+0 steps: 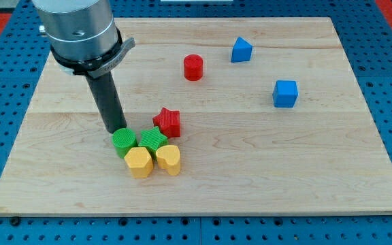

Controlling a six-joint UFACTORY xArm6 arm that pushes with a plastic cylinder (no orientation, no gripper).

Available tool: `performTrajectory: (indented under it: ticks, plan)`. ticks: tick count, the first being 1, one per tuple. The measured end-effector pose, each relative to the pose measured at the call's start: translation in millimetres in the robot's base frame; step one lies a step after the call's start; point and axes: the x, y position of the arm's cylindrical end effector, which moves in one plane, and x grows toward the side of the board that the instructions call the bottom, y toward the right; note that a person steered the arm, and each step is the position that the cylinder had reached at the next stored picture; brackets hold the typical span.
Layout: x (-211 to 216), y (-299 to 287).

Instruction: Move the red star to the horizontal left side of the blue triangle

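Here, the ridged red plastic star (168, 121) lay flat on the pale wooden board (305, 170) just left of the frame's centre, one of its points aimed toward the top of the frame; being nearly as wide as it was tall, it showed no clear long axis. The blue plastic triangle block (241, 50) sat well apart from it in the upper right of the frame, apex up.

A red plastic cylinder (193, 67) stood between the two, upper centre, close to the diagonal line from star to triangle. A blue plastic cube (285, 93) rested at right, below the triangle.

Pressed against the star's lower left was a green star-shaped block (154, 141), itself touching a green cylinder (123, 141) to its left. Beneath them, touching, sat a yellow hexagonal block (139, 162) and a yellow heart-shaped block (169, 159).

The arm carried no fingers, only a straight dark rod; my tip (116, 131) stood at the green cylinder's upper left edge, apparently touching it, left of the red star and apart from it.
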Motion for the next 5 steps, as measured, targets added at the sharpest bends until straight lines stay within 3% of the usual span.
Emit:
performTrajectory:
  ticks: [2,5]
  plan:
    - [0.0,-9.1]
    - [-11.2,112.9]
